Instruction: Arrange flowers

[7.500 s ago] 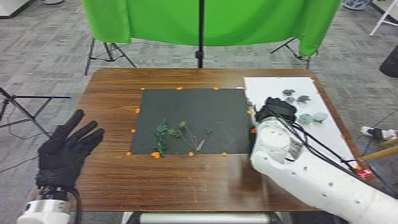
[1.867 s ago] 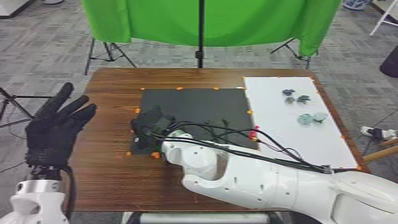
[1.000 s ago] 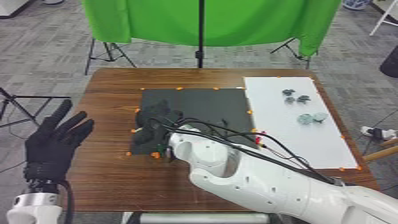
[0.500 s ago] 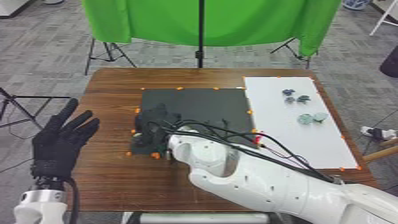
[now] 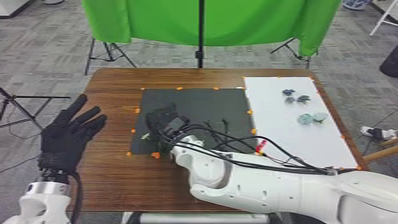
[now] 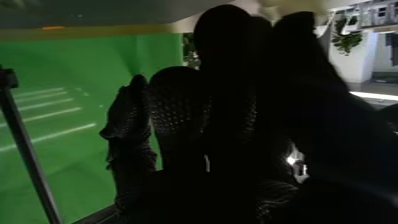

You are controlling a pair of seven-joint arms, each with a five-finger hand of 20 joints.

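Right hand over the black mat's left part, flower heads on the white sheet.
Your right hand (image 5: pixel 167 120) is inside the mat (image 5: pixel 200 99) edge; can't tell whether it grips anything. Stems (image 5: pixel 225 123) on mat, partly behind cables (image 5: pixel 233 139); small pale green piece (image 5: pixel 146 135) near its left edge. Dark flower heads (image 5: pixel 303 98) and pale green flower heads (image 5: pixel 306 119) sit on the sheet (image 5: pixel 271 107), wood margin beyond. Wide wood strip between mat and the table's (image 5: pixel 115 192) near edge. Left hand (image 5: pixel 64 142), fingers spread, at left edge. Since the first frame, your right hand went from sheet to mat.
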